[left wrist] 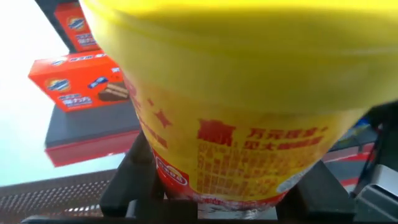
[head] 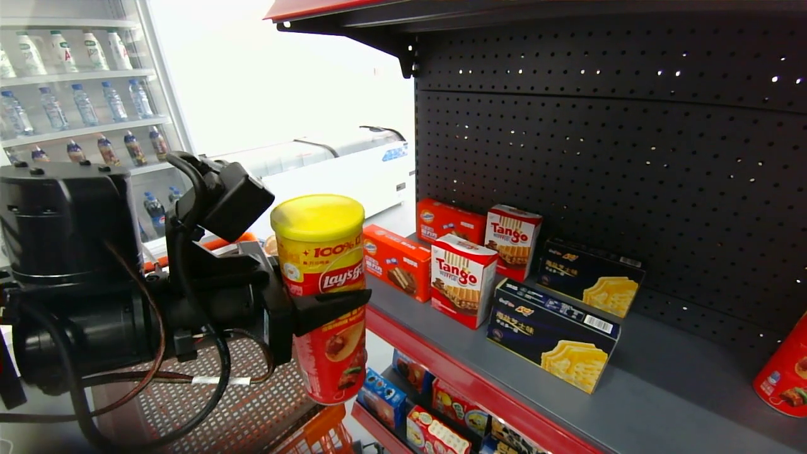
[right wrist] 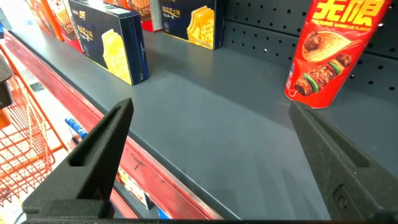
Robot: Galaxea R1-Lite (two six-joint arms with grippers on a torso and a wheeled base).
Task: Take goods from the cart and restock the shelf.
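Observation:
My left gripper (head: 323,310) is shut on a tall chips can (head: 320,252) with a yellow lid and a red and yellow body. It holds the can upright in the air, just left of the grey shelf (head: 656,391) and its red front edge. In the left wrist view the can (left wrist: 249,124) stands between the two black fingers (left wrist: 127,186). My right gripper (right wrist: 217,180) is open over a bare stretch of the shelf board (right wrist: 211,118), with nothing between its fingers. A red chips can (right wrist: 329,50) stands upright at the back of that stretch.
On the shelf stand orange boxes (head: 396,260), two white and red wafer boxes (head: 463,279), two dark blue boxes (head: 555,334) and a red can (head: 785,378) at the far right. The orange mesh cart (head: 239,410) lies below my left arm. Lower shelves hold several small packs (head: 435,432).

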